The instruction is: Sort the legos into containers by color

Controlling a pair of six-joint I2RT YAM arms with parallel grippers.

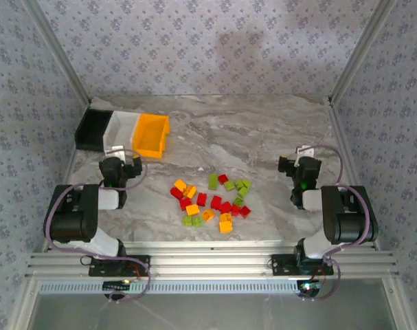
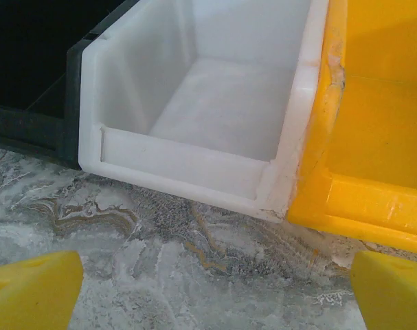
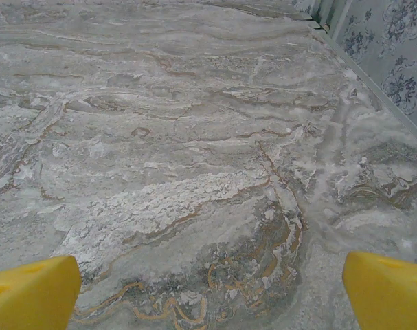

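Left fingers (image 2: pixel 31 292) spread wide, right fingers (image 3: pixel 29 294) spread wide

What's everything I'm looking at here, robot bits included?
black bin: one, black, far-left corner, left end of the row
white bin: one, white, middle of the row
orange-yellow bin: one, orange-yellow, right end of the row
legos: about twenty, red, orange-yellow and light green, loose cluster at near centre
table: one, grey marble pattern, under everything
walls: three, grey-blue patterned paper, around the table
rail: one, silver metal, near edge
left arm: one, black and white, near left
right arm: one, black and white, near right
left tool: one, yellow fingertips, open, facing the white bin
right tool: one, yellow fingertips, open, above the marble at right
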